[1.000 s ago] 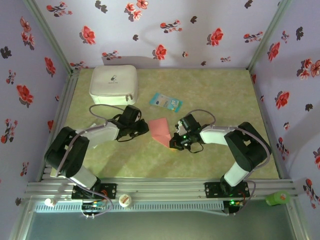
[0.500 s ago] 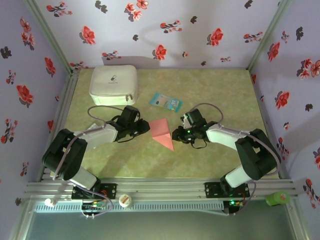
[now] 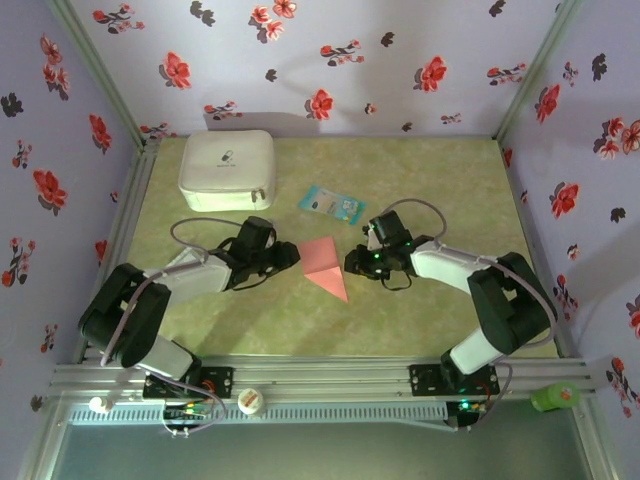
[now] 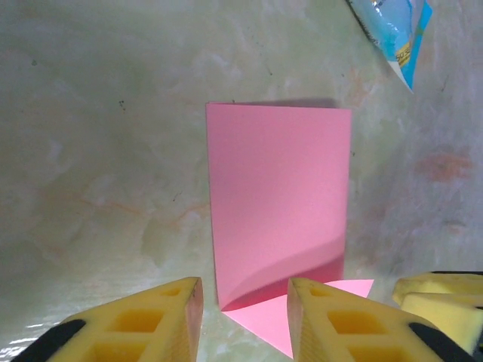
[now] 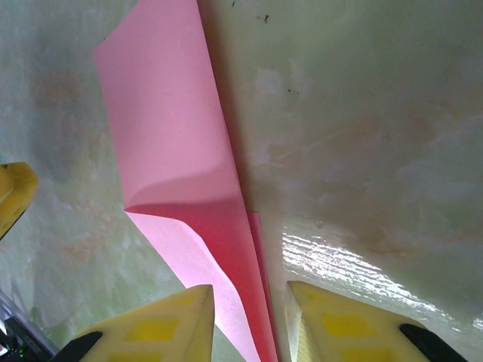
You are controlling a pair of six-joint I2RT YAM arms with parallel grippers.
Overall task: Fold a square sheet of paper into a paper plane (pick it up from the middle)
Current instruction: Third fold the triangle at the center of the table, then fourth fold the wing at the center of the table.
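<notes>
No word, number or brand can be read anywhere. The white zipped soft case (image 3: 228, 172) at the far left of the desk (image 3: 440, 190) carries a small dark logo mark (image 3: 228, 157) on its lid, too small to make out. The small light-blue printed packet (image 3: 332, 204) lying near it shows darker and paler patches of print in the top view, none legible. In the left wrist view the packet (image 4: 389, 30) shows a yellow patch (image 4: 411, 53) with tiny dark characters near its edge, blurred beyond reading.
</notes>
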